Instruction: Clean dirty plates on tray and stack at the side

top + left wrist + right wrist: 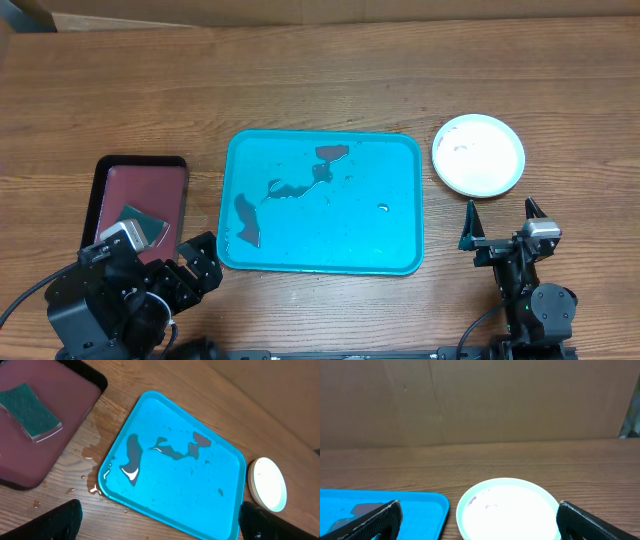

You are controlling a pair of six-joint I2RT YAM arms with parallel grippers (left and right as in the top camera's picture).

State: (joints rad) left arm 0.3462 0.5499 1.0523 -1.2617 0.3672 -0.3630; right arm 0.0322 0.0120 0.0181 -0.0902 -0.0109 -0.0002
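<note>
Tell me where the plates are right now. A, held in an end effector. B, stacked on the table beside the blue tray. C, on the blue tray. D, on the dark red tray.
B: the plates sit stacked on the table off the blue tray's right end, the blue tray holds only puddles, and the dark red tray holds just a sponge.

The overhead camera looks straight down on the whole table [330, 80]. The left wrist camera hangs over the near left corner and looks slanted toward the far right. The right wrist camera sits low near the right edge, facing the far edge almost level. All three share the plates [478, 154] and, it seems, the right end of the blue tray [322, 200].
</note>
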